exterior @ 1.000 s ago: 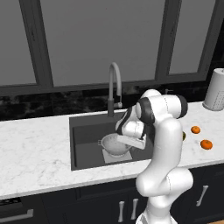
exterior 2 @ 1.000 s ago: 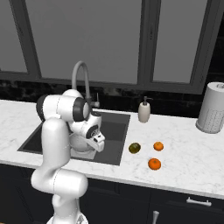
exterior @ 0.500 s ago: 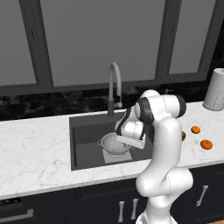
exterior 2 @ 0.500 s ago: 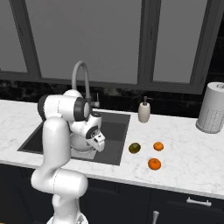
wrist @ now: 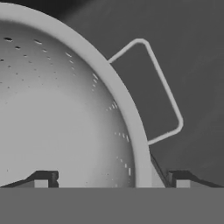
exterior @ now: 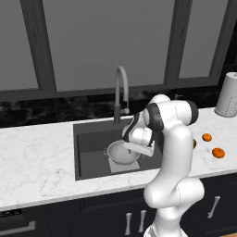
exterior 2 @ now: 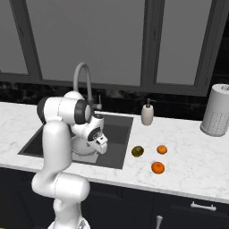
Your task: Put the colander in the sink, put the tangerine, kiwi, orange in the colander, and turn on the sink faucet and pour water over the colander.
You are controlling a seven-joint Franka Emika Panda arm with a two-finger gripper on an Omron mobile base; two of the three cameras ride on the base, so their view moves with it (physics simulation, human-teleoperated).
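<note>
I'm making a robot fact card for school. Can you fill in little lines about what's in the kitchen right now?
colander: sitting in the sink, empty
gripper: open, fingertips on either side of the colander rim
kiwi: on the counter, beside the sink
tangerine: on the counter
orange: on the counter, nearest the front edge
faucet: no water running

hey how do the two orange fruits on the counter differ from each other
The orange looks slightly larger than the tangerine. The orange lies nearer the counter's front edge, while the tangerine sits further back, toward the soap bottle. The tangerine is also closer to the kiwi than the orange is. Both are round, bright orange, resting loose on the white marble counter to the right of the sink, and neither is in the colander yet.
</note>
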